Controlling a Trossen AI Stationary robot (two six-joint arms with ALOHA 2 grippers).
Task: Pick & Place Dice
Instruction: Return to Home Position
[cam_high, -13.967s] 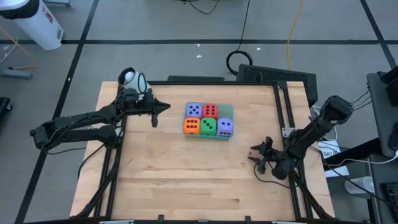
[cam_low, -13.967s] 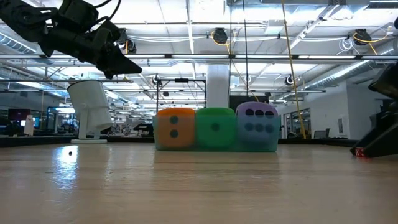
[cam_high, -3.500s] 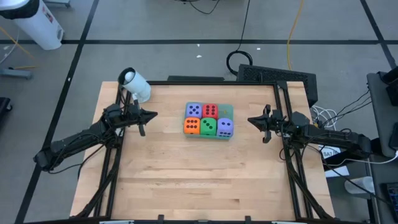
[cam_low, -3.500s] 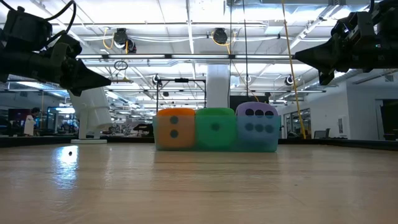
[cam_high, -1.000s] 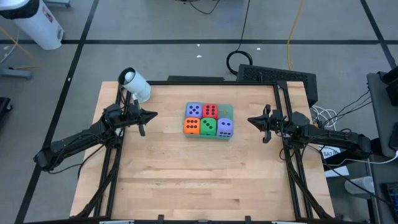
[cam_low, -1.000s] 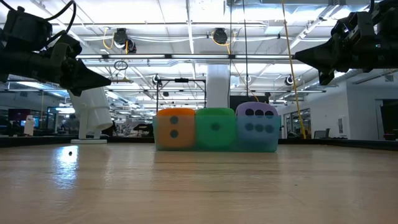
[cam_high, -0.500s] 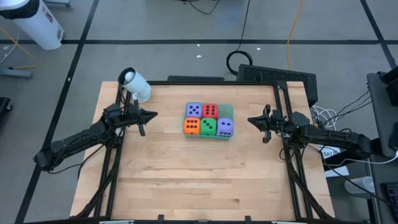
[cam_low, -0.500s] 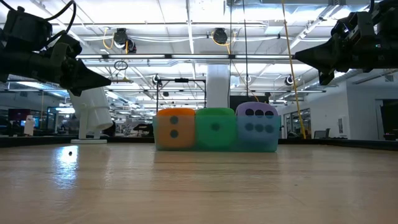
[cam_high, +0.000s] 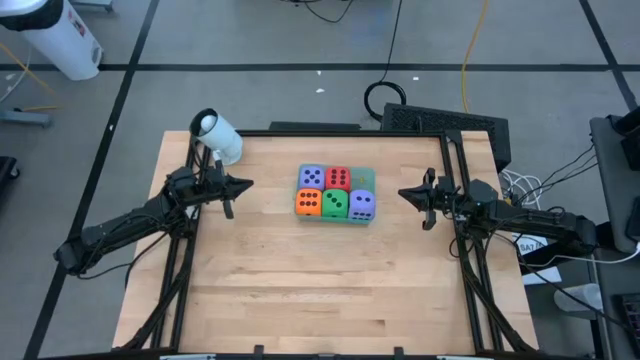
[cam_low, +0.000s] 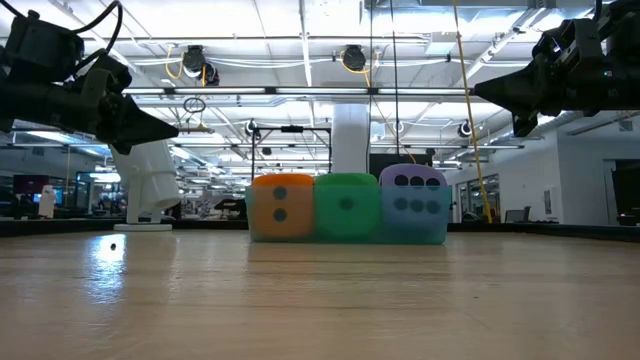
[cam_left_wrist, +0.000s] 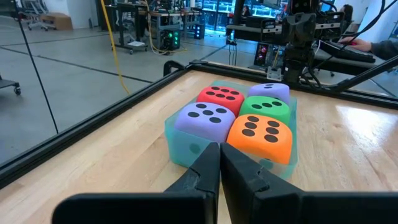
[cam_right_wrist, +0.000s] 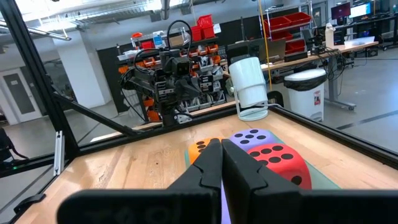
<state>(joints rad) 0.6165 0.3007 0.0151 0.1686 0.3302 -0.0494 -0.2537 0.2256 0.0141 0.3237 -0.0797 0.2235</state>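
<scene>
Several dice sit packed in a shallow translucent green tray (cam_left_wrist: 186, 147) at the table's far middle. They are a lavender die (cam_high: 312, 177), a red die (cam_high: 338, 178), an orange die (cam_high: 308, 203), a green die (cam_high: 335, 204) and a second lavender die (cam_high: 361, 204). All rest on their bottom faces. My left gripper (cam_high: 245, 184) hovers left of them, shut and empty, pointing at the tray; its shut fingers (cam_left_wrist: 211, 163) show in the left wrist view. My right gripper (cam_high: 402, 194) hovers right of them, shut and empty (cam_right_wrist: 221, 147). Both stand above the tabletop in the low view.
A white cylindrical lamp (cam_high: 216, 136) stands at the far left corner. Black frame rails (cam_high: 455, 190) run along the table's sides. A dark flat device (cam_high: 445, 124) lies beyond the far edge. Bare wood (cam_high: 320, 290) stretches from the tray to the near edge.
</scene>
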